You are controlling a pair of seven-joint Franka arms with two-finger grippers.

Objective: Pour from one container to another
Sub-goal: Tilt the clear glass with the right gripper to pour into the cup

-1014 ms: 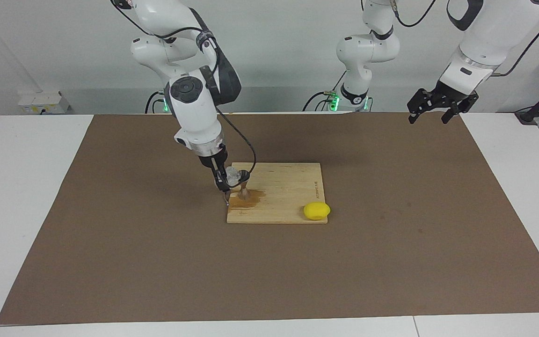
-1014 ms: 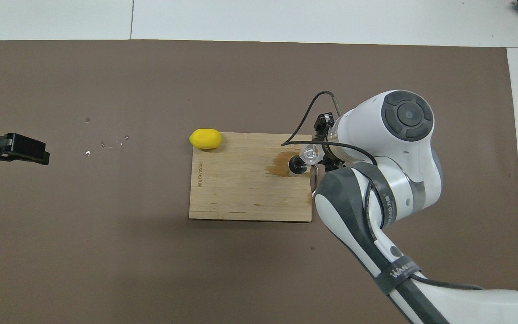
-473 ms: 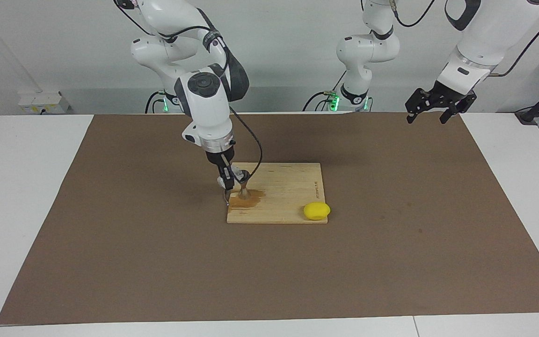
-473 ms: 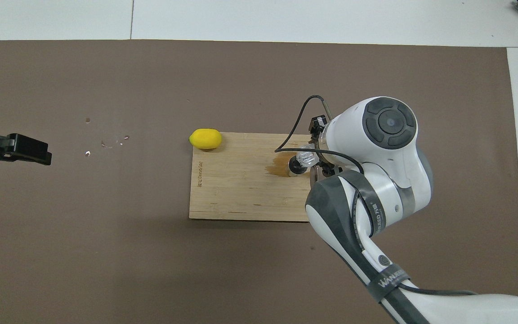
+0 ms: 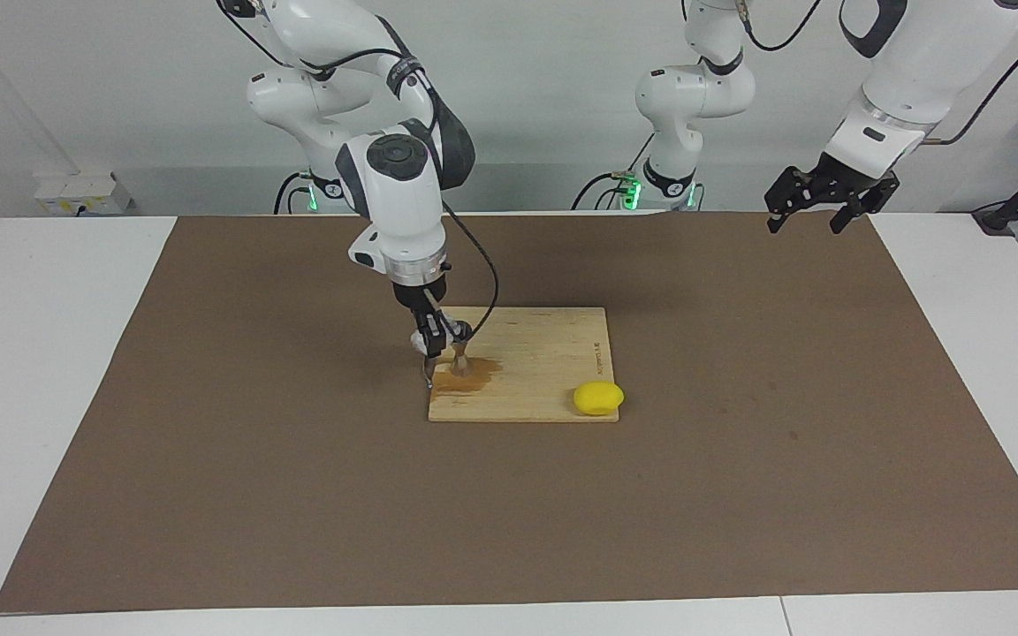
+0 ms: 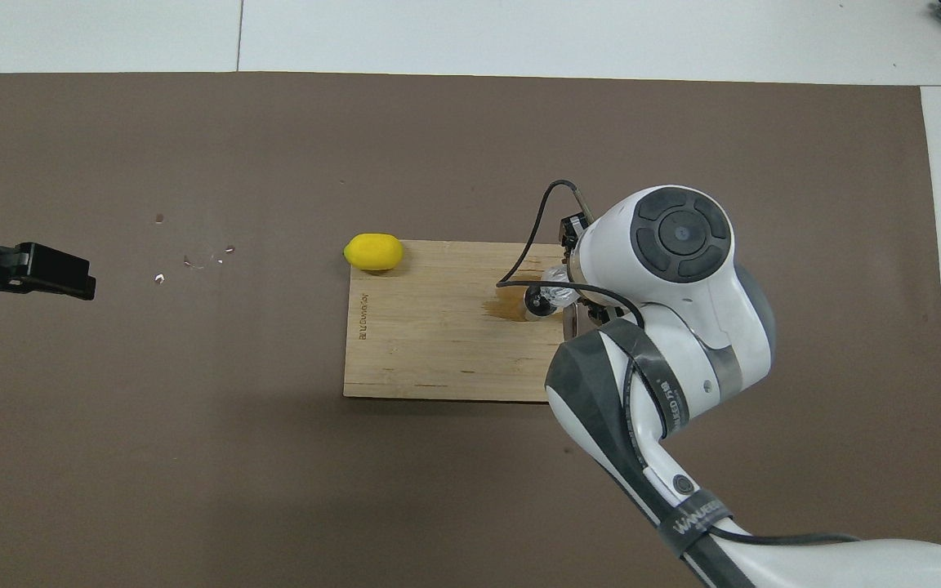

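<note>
We see right gripper fingers pinching the clear ribbed cup, tilted at the silvery hourglass jigger; left gripper fingers spread.

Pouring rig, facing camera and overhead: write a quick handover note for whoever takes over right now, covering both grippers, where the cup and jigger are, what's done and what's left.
Right gripper: shut on the clear cup, holding it tipped over the jigger.
Left gripper: waiting, raised over the mat at the left arm's end of the table, jaws open, holding nothing.
Jigger: upright on the wooden board, at the board's edge toward the right arm's end. A brown wet patch lies around its foot. A lemon sits at the board's corner toward the left arm's end.
Done: cup picked up and tipped. The jigger's fill cannot be seen.
Left: finish pouring, right the cup, set it down.
</note>
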